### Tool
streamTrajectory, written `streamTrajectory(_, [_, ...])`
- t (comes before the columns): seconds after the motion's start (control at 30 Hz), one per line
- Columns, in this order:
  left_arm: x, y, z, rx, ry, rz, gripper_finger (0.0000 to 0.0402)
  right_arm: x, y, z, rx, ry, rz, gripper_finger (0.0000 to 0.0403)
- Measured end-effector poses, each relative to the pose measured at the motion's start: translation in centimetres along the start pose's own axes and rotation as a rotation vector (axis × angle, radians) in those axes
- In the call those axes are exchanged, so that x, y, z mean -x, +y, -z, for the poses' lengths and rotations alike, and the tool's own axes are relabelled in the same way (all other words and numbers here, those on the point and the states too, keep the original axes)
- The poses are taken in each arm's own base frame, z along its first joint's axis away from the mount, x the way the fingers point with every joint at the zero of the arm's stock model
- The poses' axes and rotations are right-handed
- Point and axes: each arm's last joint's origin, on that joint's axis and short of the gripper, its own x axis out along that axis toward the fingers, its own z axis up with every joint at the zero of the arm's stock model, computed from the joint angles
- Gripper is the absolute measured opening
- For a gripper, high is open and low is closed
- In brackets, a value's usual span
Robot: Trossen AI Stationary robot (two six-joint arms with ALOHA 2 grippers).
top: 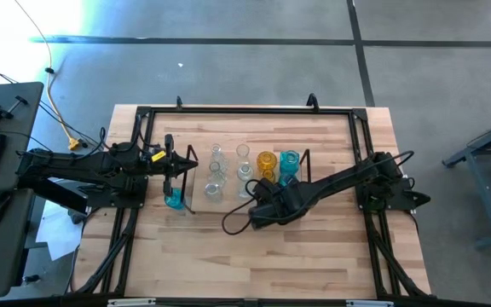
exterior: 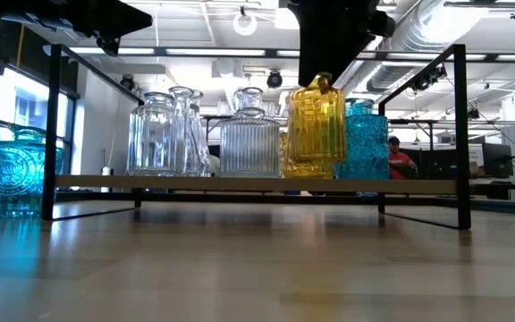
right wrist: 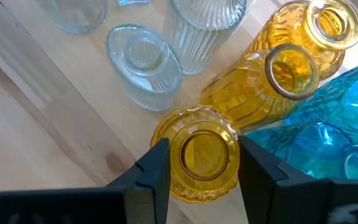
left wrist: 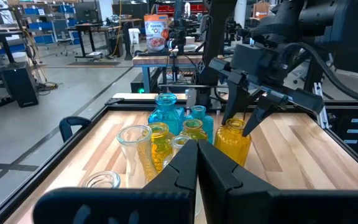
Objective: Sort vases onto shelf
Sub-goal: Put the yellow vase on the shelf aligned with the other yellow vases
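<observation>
An amber vase (right wrist: 202,152) hung upright in the right pincer (right wrist: 199,163), whose two dark fingers (right wrist: 156,168) pinched its neck from either side; seen level from the counter, its base (exterior: 316,125) sat above the shelf board, lifted clear of it. Just beside it on the shelf (exterior: 257,183) stood two more amber vases (right wrist: 263,84), turquoise vases (right wrist: 319,137) past them, and a cluster of clear vases (exterior: 199,134) toward the shelf's other end. One turquoise vase (exterior: 13,179) stood apart on the wooden counter (top: 314,247), outside the shelf's black wire end frame, near the left arm. The left pincer (left wrist: 197,163) hovered at that end with its fingers pressed together, holding nothing. Beyond the counter a person in red (exterior: 399,159) sat in the room.
</observation>
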Motion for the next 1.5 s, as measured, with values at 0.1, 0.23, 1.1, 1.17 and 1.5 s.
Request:
streamTrajectory(0.1, [0.0, 0.0, 0.0, 0.000, 0.000, 0.000, 0.0000, -0.1, 0.1, 0.0, -0.018, -0.006, 0.007, 0.0115])
streamTrajectory(0.23, [0.0, 0.0, 0.0, 0.001, 0.000, 0.000, 0.0000, -0.9, 0.5, 0.4, -0.023, 0.010, 0.029, 0.0115])
streamTrajectory(1.1, [0.0, 0.0, 0.0, 0.006, 0.000, 0.001, 0.0000, -0.6, 0.9, 0.1, -0.009, -0.011, 0.017, 0.0211])
streamTrajectory(1.17, [0.0, 0.0, 0.0, 0.006, 0.000, 0.001, 0.0000, 0.3, 0.8, -0.4, 0.013, -0.021, 0.010, 0.0211])
streamTrajectory(1.5, [0.0, 0.0, 0.0, 0.006, -0.001, 0.001, 0.0000, 3.1, 1.5, 0.0, 0.249, 0.129, -0.152, 0.0122])
